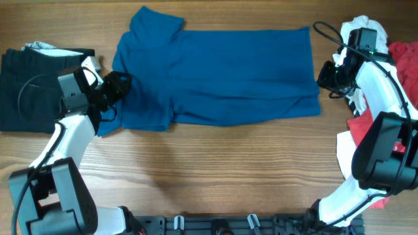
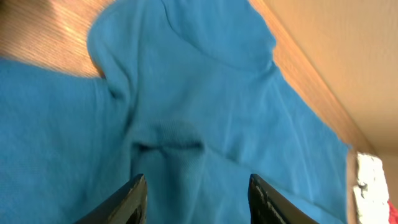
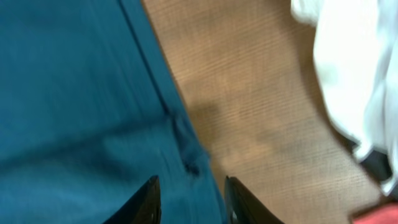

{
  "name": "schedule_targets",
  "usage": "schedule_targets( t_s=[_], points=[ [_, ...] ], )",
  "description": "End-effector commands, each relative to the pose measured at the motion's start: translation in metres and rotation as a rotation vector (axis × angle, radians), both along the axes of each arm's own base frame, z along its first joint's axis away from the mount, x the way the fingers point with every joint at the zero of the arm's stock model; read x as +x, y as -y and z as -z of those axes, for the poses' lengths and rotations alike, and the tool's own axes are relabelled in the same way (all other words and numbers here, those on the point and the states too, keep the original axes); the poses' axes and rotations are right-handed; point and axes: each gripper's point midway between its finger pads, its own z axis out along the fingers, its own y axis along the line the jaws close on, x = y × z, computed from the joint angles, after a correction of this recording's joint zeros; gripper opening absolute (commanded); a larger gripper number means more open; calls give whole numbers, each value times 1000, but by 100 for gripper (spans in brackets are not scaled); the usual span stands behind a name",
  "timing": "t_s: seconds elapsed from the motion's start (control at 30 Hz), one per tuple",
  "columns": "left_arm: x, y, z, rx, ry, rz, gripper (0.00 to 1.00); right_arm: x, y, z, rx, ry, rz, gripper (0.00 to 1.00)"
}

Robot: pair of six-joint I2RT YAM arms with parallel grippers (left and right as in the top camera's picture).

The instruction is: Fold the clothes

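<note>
The blue shirt [image 1: 228, 72] lies spread flat across the middle of the counter [image 1: 215, 170], with its sleeved end toward the left arm and its hem toward the right. A black garment [image 1: 29, 91] lies at the far left. A white one [image 1: 358, 27] and a red one [image 1: 405, 62] are heaped at the far right.

To my eye, the step in hand is taking the shirt by its two ends for a fold. To do it well, each claw wants to come down squarely on an edge and pinch every layer there, not just the top skin of cloth. Then both should lift together so the shirt neither drags nor skews. The right one should work only at the hem and avoid the white heap beside it.

The left claw [image 2: 196, 190] stands with its fingers apart over the sleeved end, a small pucker of blue cloth just ahead of them, and it clamps nothing. The right claw [image 3: 189, 193] is parted too, more narrowly. It straddles the hem edge [image 3: 177, 124] where blue meets bare wood, with nothing pinched that I can see.
</note>
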Motion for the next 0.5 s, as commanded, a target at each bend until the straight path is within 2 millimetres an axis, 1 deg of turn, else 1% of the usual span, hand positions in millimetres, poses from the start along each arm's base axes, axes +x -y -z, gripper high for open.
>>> schedule_targets(
  t_s=[0.0, 0.03, 0.07, 0.1, 0.13, 0.2, 0.23, 0.27, 0.3, 0.33, 0.4, 0.43, 0.47],
  points=[
    [-25, 25, 18, -59, -123, 103, 53, -31, -7, 12, 28, -137, 10, 36],
    [-37, 25, 29, -41, -196, 94, 55, -40, -11, 16, 50, -169, -1, 38],
    [-53, 21, 43, -14, -291, 63, 59, -50, -17, 22, 76, -199, -23, 41],
    [-70, 17, 55, 14, -379, 40, 60, -59, -21, 30, 91, -223, -26, 45],
    [-82, 19, 61, 6, -438, 39, 63, -64, -22, 38, 93, -232, -30, 47],
    [-96, 22, 65, -11, -499, 45, 65, -68, -23, 45, 94, -235, -29, 47],
    [-100, 23, 66, -14, -516, 46, 66, -68, -23, 48, 93, -231, -28, 44],
    [-102, 24, 67, -15, -526, 47, 64, -67, -23, 48, 93, -228, -29, 38],
    [-102, 24, 67, -13, -525, 51, 57, -67, -23, 48, 92, -227, -28, 29],
    [-101, 23, 66, -12, -520, 52, 50, -67, -23, 48, 92, -227, -28, 23],
    [-100, 23, 66, -10, -513, 51, 50, -67, -23, 48, 93, -228, -23, 24],
    [-100, 23, 66, -10, -514, 51, 51, -67, -23, 48, 93, -228, -20, 25],
    [-101, 23, 66, -11, -518, 51, 55, -68, -23, 48, 94, -230, -21, 25]
  ],
)
